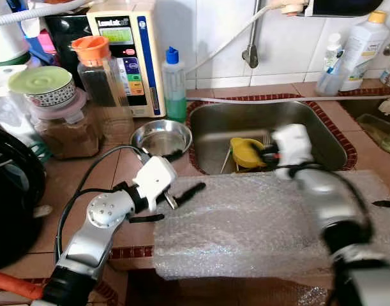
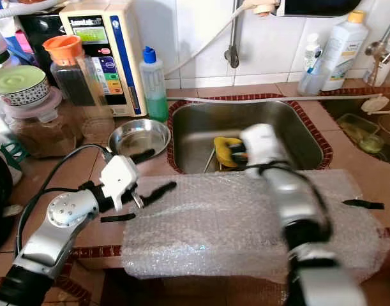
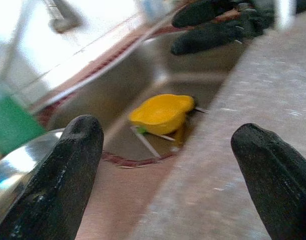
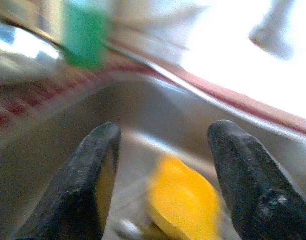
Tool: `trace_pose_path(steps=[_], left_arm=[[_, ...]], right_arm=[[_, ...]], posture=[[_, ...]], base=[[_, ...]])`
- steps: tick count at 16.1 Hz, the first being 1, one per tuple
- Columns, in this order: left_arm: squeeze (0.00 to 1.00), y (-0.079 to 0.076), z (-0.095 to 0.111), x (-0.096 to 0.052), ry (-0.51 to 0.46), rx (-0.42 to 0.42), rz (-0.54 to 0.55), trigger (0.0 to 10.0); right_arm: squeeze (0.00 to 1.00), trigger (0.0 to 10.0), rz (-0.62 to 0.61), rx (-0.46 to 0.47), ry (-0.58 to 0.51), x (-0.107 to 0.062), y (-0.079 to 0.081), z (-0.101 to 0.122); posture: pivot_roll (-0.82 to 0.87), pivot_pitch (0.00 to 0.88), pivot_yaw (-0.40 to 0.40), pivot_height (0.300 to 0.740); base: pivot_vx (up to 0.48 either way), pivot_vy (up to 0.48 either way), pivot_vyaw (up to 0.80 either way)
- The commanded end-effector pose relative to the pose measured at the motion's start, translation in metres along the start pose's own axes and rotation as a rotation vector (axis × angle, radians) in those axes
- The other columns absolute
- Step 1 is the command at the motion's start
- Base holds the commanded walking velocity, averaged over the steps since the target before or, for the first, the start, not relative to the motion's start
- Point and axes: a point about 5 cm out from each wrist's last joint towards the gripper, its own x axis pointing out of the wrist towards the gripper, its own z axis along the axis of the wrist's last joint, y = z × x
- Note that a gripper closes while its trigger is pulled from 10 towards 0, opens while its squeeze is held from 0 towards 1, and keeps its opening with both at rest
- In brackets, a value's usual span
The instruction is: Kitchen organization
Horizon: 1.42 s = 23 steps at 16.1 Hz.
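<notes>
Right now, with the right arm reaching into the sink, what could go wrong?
1. The right pincer hangs open above the yellow cup, which lies tilted among utensils; a grab could slip or catch a utensil instead.
2. The right arm crosses the loose bubble wrap on the counter edge; it might drag the sheet off.
3. The left pincer, open, sits near the steel bowl and could nudge it.

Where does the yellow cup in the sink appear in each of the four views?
Left eye view: yellow cup low in the sink, just left of the right gripper.
Right eye view: same spot.
Left wrist view: centre, between the left gripper's open fingers.
Right wrist view: low centre, between the right gripper's open fingers.
Shared landmark: green soap bottle.
</notes>
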Motion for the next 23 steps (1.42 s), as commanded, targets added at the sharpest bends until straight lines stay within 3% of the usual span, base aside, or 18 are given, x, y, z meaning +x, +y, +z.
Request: trace_pose_path(steps=[1,7,8,11,13,18,23], left_arm=[[1.0,0.008,0.002,-0.001,-0.012,0.008,0.05,10.0],[1.0,0.025,-0.004,-0.001,0.019,-0.002,0.217,10.0],[1.0,0.028,-0.008,0.0,0.047,-0.009,0.261,10.0],[1.0,0.035,-0.016,0.001,0.084,-0.076,0.358,10.0],[1.0,0.036,-0.024,0.003,0.116,-0.159,0.424,10.0],[1.0,0.034,-0.029,0.006,0.136,-0.2,0.457,10.0],[1.0,0.043,-0.037,0.007,0.168,-0.37,0.58,10.0]], right_arm=[[1.0,10.0,0.062,-0.002,-0.035,0.002,0.011,0.007],[1.0,10.0,0.275,0.021,-0.088,-0.001,0.056,0.021],[0.0,10.0,0.318,0.021,-0.098,-0.003,0.064,0.025],[0.0,10.0,0.404,0.063,-0.122,-0.008,0.08,0.036],[0.0,10.0,0.47,0.183,-0.144,-0.013,0.089,0.042],[0.0,10.0,0.529,0.203,-0.125,-0.021,0.1,0.043],[0.0,10.0,0.525,0.188,-0.124,-0.021,0.096,0.049]], posture=[[-0.23,0.032,0.073,0.74],[-0.23,0.028,0.071,0.74],[-0.23,0.027,0.07,0.74],[-0.24,0.023,0.067,0.74],[-0.24,0.02,0.066,0.74],[-0.24,0.016,0.064,0.74],[-0.24,0.02,0.067,0.74]], base=[[0.0,0.0,0.0],[0.0,0.0,0.0],[0.0,0.0,0.0],[0.0,0.0,0.0],[0.0,0.0,0.0],[0.0,0.0,0.0],[0.0,0.0,0.0]])
